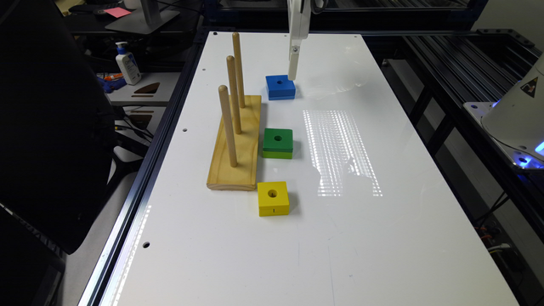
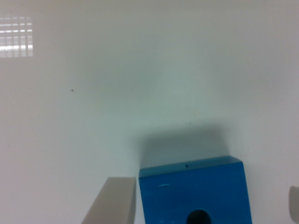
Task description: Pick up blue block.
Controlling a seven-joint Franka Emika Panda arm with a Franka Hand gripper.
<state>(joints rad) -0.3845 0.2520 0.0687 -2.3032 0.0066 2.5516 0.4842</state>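
Note:
The blue block (image 1: 280, 87) lies flat on the white table (image 1: 382, 238), its round hole facing up, beside the far end of the peg board. My gripper (image 1: 293, 73) hangs straight down at the block's far corner on the exterior view's right. In the wrist view the blue block (image 2: 196, 193) sits between the two fingers of my gripper (image 2: 203, 205), which is open. One finger (image 2: 112, 203) stands close beside a side face of the block. The other finger (image 2: 294, 203) is well apart from the opposite face.
A wooden base (image 1: 236, 144) with three upright pegs stands on the exterior view's left of the blocks. A green block (image 1: 278, 143) and a yellow block (image 1: 273, 198) lie in a row nearer the camera. The robot's base (image 1: 518, 114) stands at the right edge.

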